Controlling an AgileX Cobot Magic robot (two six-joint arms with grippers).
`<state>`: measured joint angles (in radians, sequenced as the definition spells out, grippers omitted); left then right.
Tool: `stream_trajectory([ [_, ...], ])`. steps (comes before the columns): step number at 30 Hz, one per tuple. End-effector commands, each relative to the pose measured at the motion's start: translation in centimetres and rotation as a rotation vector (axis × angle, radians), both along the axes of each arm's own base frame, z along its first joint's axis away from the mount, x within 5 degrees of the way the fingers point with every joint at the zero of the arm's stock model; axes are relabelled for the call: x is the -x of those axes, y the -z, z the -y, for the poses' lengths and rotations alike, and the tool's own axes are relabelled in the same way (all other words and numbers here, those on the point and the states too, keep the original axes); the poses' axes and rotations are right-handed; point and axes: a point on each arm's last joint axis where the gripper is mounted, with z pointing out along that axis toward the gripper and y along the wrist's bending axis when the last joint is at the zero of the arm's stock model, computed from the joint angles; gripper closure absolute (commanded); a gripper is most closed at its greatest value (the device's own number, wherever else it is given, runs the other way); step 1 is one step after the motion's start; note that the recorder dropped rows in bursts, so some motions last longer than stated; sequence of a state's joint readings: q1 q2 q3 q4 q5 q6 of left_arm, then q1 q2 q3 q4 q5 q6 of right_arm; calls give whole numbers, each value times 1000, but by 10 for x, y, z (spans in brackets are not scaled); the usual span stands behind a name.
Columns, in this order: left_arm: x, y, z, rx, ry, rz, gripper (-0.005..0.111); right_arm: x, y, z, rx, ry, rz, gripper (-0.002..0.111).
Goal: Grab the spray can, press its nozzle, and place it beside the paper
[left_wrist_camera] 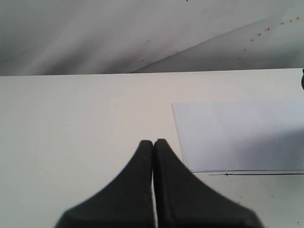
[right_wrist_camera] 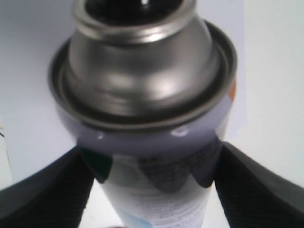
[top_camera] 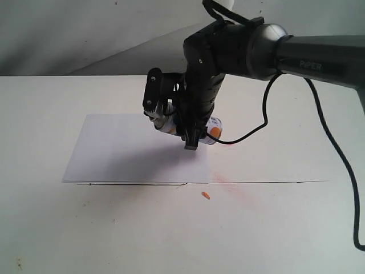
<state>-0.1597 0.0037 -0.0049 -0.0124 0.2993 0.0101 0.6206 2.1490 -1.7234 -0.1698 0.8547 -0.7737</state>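
My right gripper [top_camera: 187, 136] is shut on the spray can [top_camera: 214, 129] and holds it tilted in the air above the right part of the paper [top_camera: 125, 151]. In the right wrist view the spray can [right_wrist_camera: 156, 190] fills the frame, with its silver shoulder [right_wrist_camera: 142, 80] large and close. The black fingers [right_wrist_camera: 42, 190] press both sides of the white label. The nozzle [right_wrist_camera: 130, 5] shows only as a black patch cut off by the frame's edge. The left gripper [left_wrist_camera: 153, 142] is shut on nothing, high over bare table near the paper [left_wrist_camera: 237, 135], and is out of the exterior view.
A faint red stain [top_camera: 225, 180] and a small orange scrap [top_camera: 206, 195] lie in front of the paper's right corner. A thin dark line [top_camera: 256, 182] runs across the white table. The right arm's black cable [top_camera: 342, 171] hangs at the right. The curled backdrop sheet [top_camera: 114, 34] rises behind.
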Motion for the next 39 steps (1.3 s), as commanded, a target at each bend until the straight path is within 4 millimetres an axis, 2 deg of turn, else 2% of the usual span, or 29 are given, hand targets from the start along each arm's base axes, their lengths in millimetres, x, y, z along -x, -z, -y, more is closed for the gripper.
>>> stream_trajectory([
  [1, 0, 1, 0, 1, 5, 5, 107, -4, -10, 0, -9, -21, 53, 108],
  [21, 0, 1, 0, 3, 5, 4, 107, -2, -9, -2, -61, 10, 18, 108],
  [25, 0, -1, -1, -83, 10, 35, 107, -2, -9, -2, -61, 10, 18, 108],
  [27, -1, -7, 0, -61, 9, 100, 107, -2, -10, -3, -63, 9, 21, 108],
  [31, -1, -33, -1, 127, -10, 368, 107, -3, -10, -3, -62, 5, 33, 108],
  [35, 5, -55, -6, 210, -43, 609, 107, -3, -10, -3, -64, 5, 35, 108],
  [38, 9, -63, -8, 266, -50, 701, 107, -3, -10, -2, -59, 6, 29, 108],
  [39, 9, -64, -9, 363, -39, 696, 107, -2, -10, -2, -58, 6, 28, 108],
])
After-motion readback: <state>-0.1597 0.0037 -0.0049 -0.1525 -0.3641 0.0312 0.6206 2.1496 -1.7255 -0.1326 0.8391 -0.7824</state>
